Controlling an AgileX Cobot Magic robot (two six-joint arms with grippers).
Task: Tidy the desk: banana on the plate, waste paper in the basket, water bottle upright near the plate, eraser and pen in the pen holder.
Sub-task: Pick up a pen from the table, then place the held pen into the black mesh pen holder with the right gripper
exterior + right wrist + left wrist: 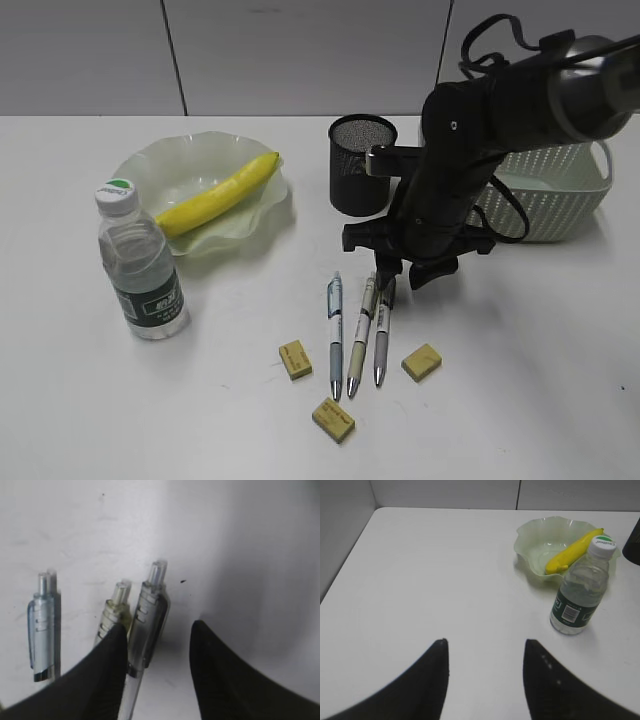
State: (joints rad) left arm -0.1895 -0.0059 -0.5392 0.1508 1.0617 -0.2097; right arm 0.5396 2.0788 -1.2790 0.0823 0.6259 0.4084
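Note:
The banana (220, 192) lies on the pale green plate (165, 160); both also show in the left wrist view, banana (570, 555) and plate (535, 545). The water bottle (142, 265) stands upright beside the plate, seen too in the left wrist view (580, 592). Three pens (358, 335) lie side by side with three erasers (295, 358) around their tips. My right gripper (157, 635) is open, low over the pens' top ends, with the rightmost grey pen (147, 615) between its fingers. The black pen holder (360, 162) stands behind. My left gripper (485, 647) is open and empty. No waste paper is in view.
The pale green basket (555, 190) stands at the back right, partly behind my right arm. The desk (150, 420) has bare room at the front left and front right.

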